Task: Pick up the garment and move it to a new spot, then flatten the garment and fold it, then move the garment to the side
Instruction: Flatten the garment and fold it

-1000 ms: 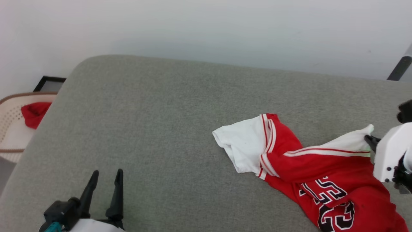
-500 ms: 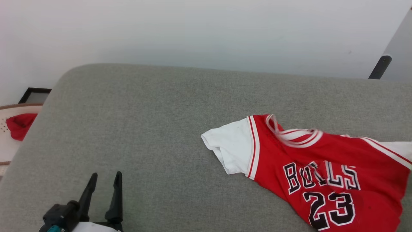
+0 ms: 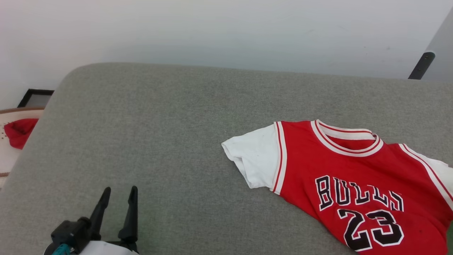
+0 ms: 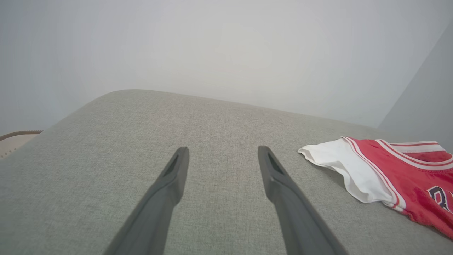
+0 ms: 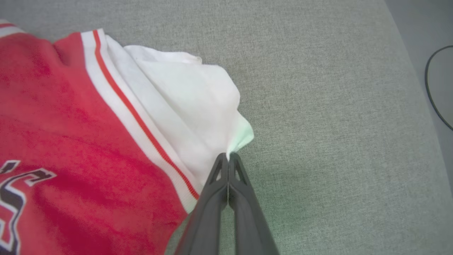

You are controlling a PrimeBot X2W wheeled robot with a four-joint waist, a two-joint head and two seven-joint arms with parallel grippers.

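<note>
Head view puts the garment (image 3: 339,166) on the right half of the grey padded surface (image 3: 159,117). It lies chest up, with the collar towards the wall and the lettering and number readable, and its lower part runs out of the frame at the near right. My left fingers (image 3: 120,189) hang released and spread over bare fabric at the near left, well apart from the shirt, with nothing between them. In the right wrist view my right fingers (image 5: 228,159) are clenched together. They pinch the hem corner of the white sleeve (image 5: 184,95) at their very tips, and the cloth draws to a point there.

I judge the shirt roughly spread but not flat. This sleeve is bunched in soft folds, and the far sleeve (image 3: 251,159) is curled under at its edge.

That thin pinch is the weak point. A sharp tug to smooth the sleeve could pull the hem out from between the tips. A one-sided pull, with my left fingers holding nothing, would more likely drag the whole shirt towards the right edge than stretch it, and part of it could slide off. If I let go too high, the sleeve may drop back into its folds and get creased into the fold later.
</note>
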